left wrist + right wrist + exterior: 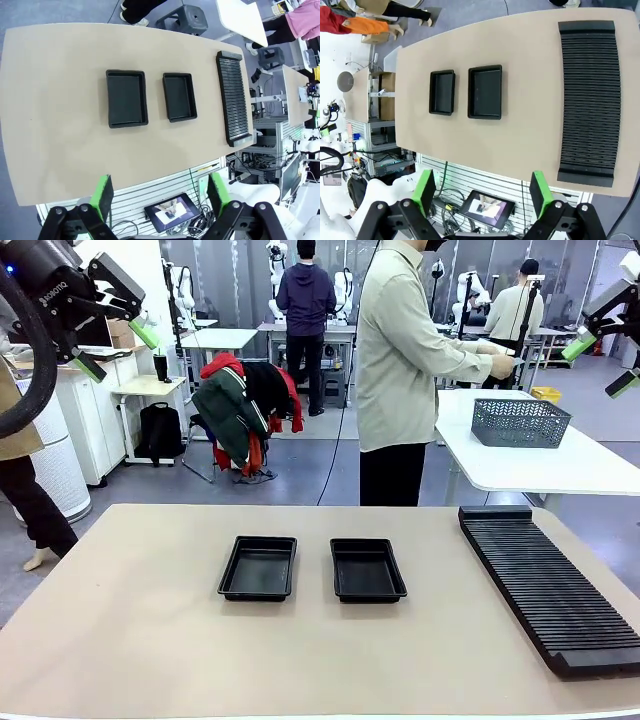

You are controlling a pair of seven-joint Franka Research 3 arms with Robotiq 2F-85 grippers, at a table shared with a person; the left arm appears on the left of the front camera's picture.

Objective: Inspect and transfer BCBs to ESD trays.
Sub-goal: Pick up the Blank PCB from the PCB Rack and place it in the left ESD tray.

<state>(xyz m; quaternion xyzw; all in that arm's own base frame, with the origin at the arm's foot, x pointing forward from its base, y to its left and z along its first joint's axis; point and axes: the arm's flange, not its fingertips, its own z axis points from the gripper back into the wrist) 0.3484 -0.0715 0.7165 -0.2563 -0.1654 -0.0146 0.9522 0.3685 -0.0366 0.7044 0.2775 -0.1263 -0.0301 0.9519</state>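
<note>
left claw point(117, 351) and right claw point(600, 364) wide, aloft; esd trays point(258, 570) abreast, long axes pointing at person point(400, 360).

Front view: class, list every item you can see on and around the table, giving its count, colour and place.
shallow black rectangular plastic ESD trays: two, black, side by side mid-table, apart, both empty; the second lies nearer the rack
long black ribbed slotted rack: one, black, table's right side
beige rounded table: one, beige, under the trays and rack
grey mesh basket: one, grey, on the white table beyond
person in a pale shirt: one, standing at the far side
left fingers: two, black with green pads, raised upper left, open
right fingers: two, same colours, raised upper right, open
</note>
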